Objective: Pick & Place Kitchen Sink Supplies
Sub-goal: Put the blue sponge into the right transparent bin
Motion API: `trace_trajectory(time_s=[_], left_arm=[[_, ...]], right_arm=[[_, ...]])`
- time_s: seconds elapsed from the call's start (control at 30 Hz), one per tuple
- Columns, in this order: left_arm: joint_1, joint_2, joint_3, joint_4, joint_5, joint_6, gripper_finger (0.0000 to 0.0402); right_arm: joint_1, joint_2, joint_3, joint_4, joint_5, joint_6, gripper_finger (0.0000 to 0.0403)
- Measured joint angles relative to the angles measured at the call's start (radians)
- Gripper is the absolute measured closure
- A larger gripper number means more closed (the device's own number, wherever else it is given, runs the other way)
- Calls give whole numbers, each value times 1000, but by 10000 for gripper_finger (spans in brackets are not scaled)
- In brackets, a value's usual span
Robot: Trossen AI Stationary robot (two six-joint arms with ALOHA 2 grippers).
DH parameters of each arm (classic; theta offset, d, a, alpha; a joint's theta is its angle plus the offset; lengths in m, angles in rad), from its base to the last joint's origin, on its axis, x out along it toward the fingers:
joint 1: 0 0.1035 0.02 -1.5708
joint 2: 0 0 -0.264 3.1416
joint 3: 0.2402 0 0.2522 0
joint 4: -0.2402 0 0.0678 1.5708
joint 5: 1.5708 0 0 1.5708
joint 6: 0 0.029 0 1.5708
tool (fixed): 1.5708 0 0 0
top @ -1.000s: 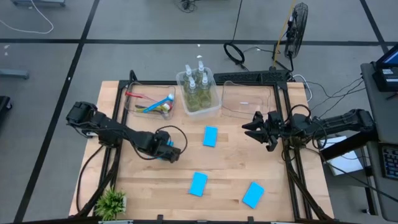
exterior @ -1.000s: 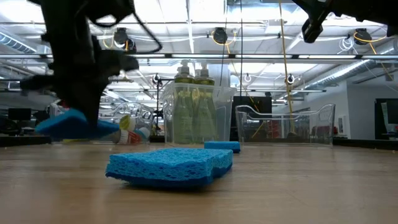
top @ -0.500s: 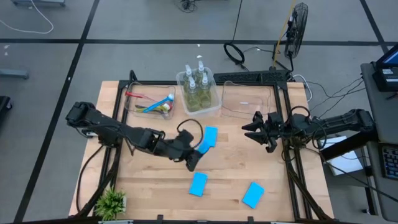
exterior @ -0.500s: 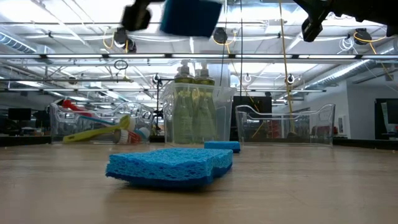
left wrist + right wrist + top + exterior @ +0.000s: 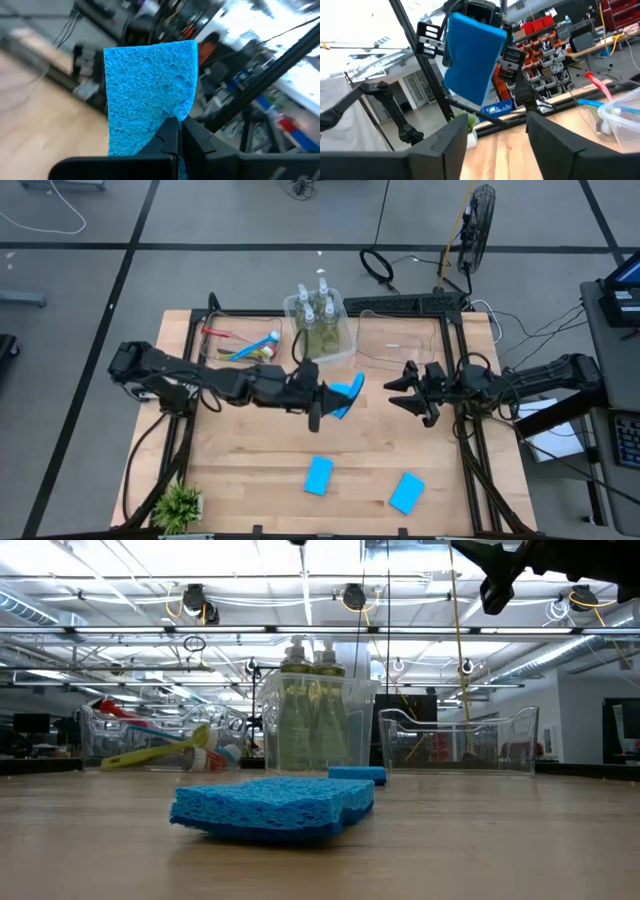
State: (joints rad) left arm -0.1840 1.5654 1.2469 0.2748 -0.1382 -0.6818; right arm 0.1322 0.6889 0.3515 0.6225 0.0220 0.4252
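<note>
Sponges: four. Two lie on the near table [image 5: 430, 470], one [image 5: 319, 475] and another [image 5: 407, 493]. A third [image 5: 340, 404] lies mid-table. The left claw [image 5: 326, 402] pinches the fourth [image 5: 150, 92] in the air. The right claw [image 5: 400, 392] hangs open, facing it. Far back, four soap bottles [image 5: 317, 312] stand in a clear bin [image 5: 349, 352]; brushes [image 5: 240, 348] fill another.

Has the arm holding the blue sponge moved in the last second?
Yes. The left gripper carried its sponge rightward across the table, from near the brush bin to just below the soap-bottle bin.

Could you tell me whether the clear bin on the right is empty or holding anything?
Empty: the right bin shows only its clear floor from above.
</note>
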Motion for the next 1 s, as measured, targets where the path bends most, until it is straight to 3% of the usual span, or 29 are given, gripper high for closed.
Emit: trace_trajectory(time_s=[0.27,0.43,0.57,0.67,0.83,1.0], left_arm=[[50,3,0,97,-70,71,398],[56,20,1,147,-170,119,398],[55,70,23,147,-242,152,398],[55,139,99,113,-258,247,398],[50,236,283,-152,-350,355,398],[24,273,393,-318,-461,457,398]], right_arm=[[-1,60,0,151,31,-30,153],[-15,79,19,169,109,-12,143],[-20,100,100,131,108,-65,144],[-20,133,193,20,116,-119,146],[-21,161,312,-267,160,-172,143],[-21,160,348,-314,216,-198,144]])
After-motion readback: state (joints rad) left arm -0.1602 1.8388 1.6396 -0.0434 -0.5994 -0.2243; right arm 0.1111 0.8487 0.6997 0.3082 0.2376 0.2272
